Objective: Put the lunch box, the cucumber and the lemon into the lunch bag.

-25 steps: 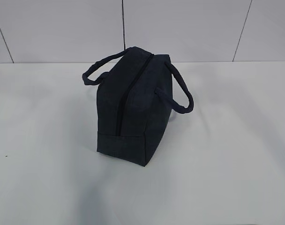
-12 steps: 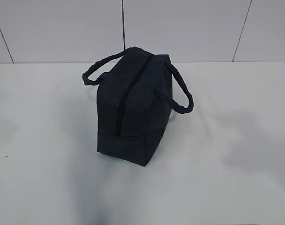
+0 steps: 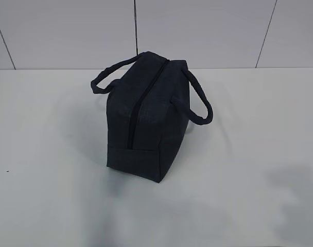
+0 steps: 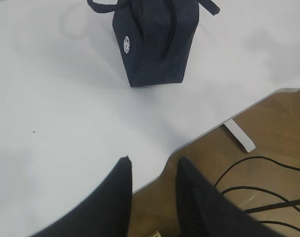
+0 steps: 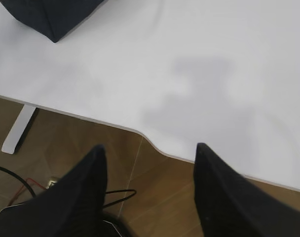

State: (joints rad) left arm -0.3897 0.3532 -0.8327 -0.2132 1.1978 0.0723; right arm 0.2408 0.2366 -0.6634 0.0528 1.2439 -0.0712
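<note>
- A soft grey shadow appeared on the white table (image 3: 48,206) at the exterior view's lower right, where the surface had been evenly lit a second before.
- The faint shading on the table to the left of the lunch bag (image 3: 146,118) thinned out.
- A tiny speck near the left edge shifted slightly between pictures.
- The left gripper (image 4: 152,165), hanging over the table edge in its wrist view, narrowed its jaws a little.

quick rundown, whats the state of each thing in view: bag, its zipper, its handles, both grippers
lunch bag: standing upright on the white table, nothing touching it
zipper: looks closed along the top
handles: both flopped outward, one to each side
left gripper: jaws apart, empty, back over the table edge
right gripper: jaws wide apart, empty, back over the table edge
</note>
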